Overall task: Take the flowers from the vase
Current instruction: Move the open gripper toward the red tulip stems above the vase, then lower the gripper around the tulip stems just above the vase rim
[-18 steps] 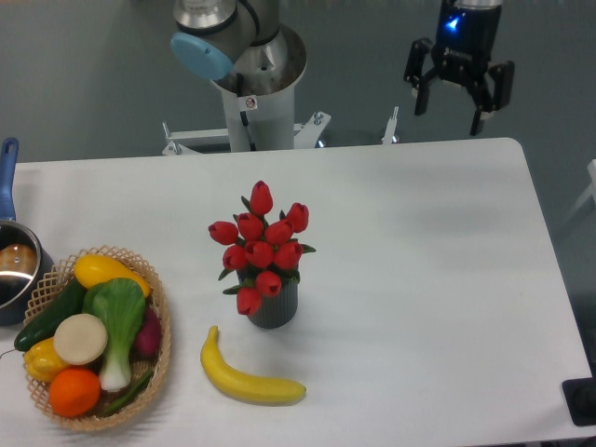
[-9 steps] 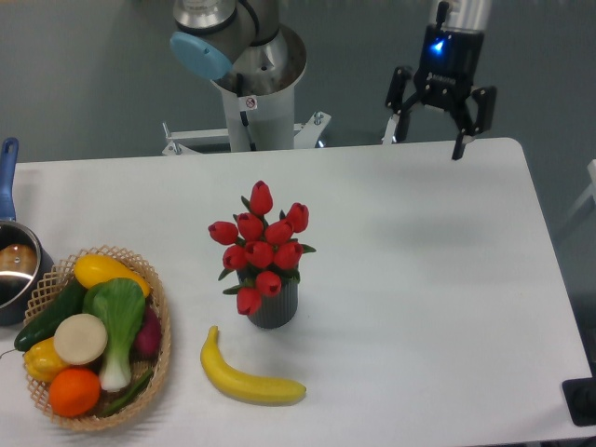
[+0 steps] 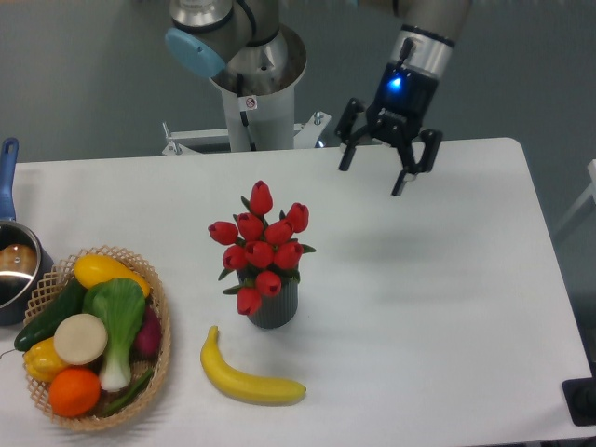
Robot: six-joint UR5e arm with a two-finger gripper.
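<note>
Flowers are sitting in the vase, red tulip buds bunched up tight with a few green leaves poking out the sides. Vase is the dark grey ribbed one, upright, roughly mid-surface, and the lowest buds droop over its rim on the left.

Taking the vase as the reference: the banana lies just in front of it, curving off to the right, close but not touching as far as I can see. Way off to the vase's left is a wicker basket loaded with produce: an orange, a yellow pepper, something like bok choy, a cucumber and a lemon-ish thing. Further left still, at the edge, you get part of a metal pot with a blue handle.

The end effector hangs up and to the right of the vase, well apart from the flowers, over the far side of the white surface. Its fingers are spread wide and there's nothing between them. A blue light glows on its body. The arm's base post stands behind the vase, past the surface's back edge.
</note>
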